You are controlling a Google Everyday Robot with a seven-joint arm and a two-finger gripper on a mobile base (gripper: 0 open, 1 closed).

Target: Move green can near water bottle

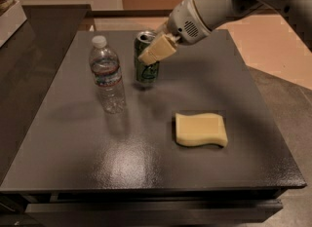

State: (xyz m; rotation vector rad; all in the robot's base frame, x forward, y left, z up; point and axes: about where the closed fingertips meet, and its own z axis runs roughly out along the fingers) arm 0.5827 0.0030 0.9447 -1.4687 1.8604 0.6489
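Note:
The green can (147,70), dark green with pale markings and a silver top, is upright at the back middle of the dark table (97,162), a short way right of the water bottle (107,77). The bottle is clear plastic with a white cap and a dark label band, standing upright. My gripper (154,49) reaches in from the upper right and is shut on the can's upper part, one tan finger (157,51) across its front. I cannot tell whether the can touches the table.
A yellow sponge (201,129) lies on the table's right half, in front of the can. A white box edge (9,11) shows at the far left. The table's front edge (146,188) is near the bottom.

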